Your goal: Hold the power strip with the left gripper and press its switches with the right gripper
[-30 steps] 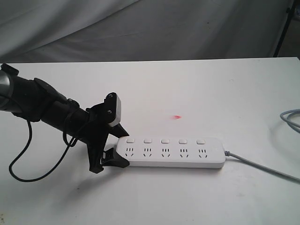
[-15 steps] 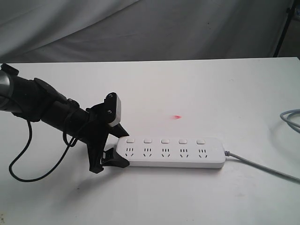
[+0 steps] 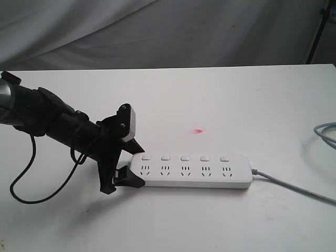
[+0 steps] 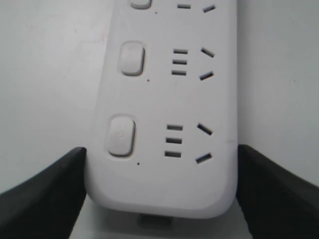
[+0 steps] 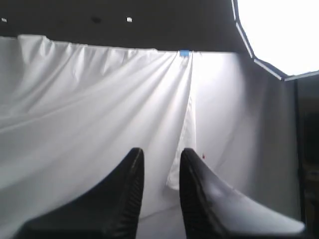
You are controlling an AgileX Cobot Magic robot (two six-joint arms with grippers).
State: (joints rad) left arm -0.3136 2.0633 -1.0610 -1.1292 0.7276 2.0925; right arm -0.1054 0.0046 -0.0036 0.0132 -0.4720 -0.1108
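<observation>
The power strip [image 3: 189,170] lies flat on the white table, its grey cord [image 3: 294,186] leaving at the right end. Five switches [image 3: 184,157] run in a row above the socket sets. My left gripper [image 3: 137,167], a black claw with a rounded white block [image 3: 129,123], straddles the strip's left end. In the left wrist view its fingers [image 4: 60,189] press both long sides of the power strip [image 4: 164,99], with two switches [image 4: 121,135] fully in sight. My right gripper [image 5: 161,150] is outside the exterior view; it faces a white curtain, fingers slightly apart and holding nothing.
A small red light spot [image 3: 198,130] sits on the table behind the strip. A black cable [image 3: 26,173] loops from the left arm onto the table. Another stretch of grey cord [image 3: 325,131] curls at the right edge. A grey backdrop [image 3: 168,31] hangs behind the table.
</observation>
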